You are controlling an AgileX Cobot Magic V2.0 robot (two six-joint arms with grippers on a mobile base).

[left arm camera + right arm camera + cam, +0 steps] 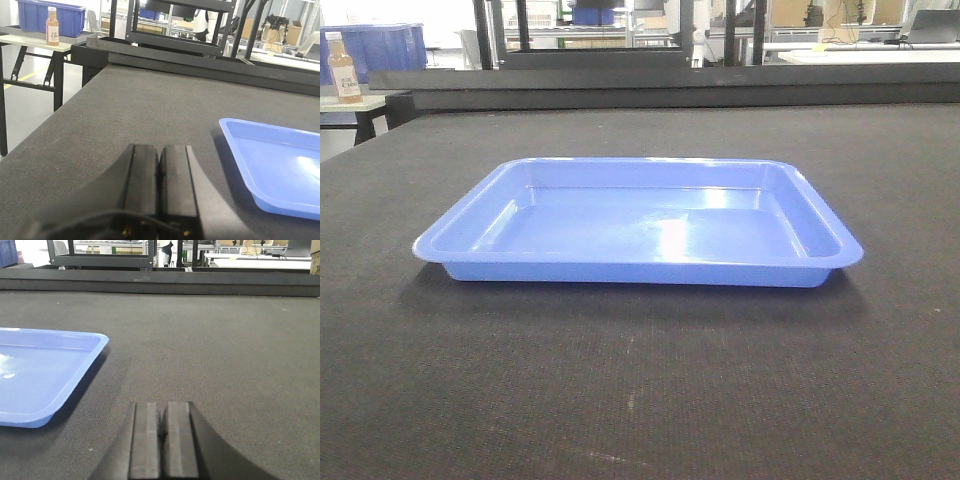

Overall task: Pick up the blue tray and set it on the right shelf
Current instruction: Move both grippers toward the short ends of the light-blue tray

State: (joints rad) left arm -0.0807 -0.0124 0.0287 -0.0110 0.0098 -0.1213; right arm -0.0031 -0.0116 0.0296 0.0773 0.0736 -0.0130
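Table (pixel 640 400): dark woven cloth, workshop behind.
Blue tray (pixel 640 225): probably light, stiff, glossy and slippery; pinch the flared rim.
Left hand (pixel 159 170): closed, empty.
Right hand (pixel 162 425): closed, empty.

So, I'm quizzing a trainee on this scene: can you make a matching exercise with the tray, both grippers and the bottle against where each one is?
Things: 1 tray; 2 left gripper; 3 right gripper; 4 bottle.
Places: A on a side table by a blue bin; B shut, right of the tray; C empty, on the dark tabletop; D shut, left of the tray.
Pairs: 1-C; 2-D; 3-B; 4-A.
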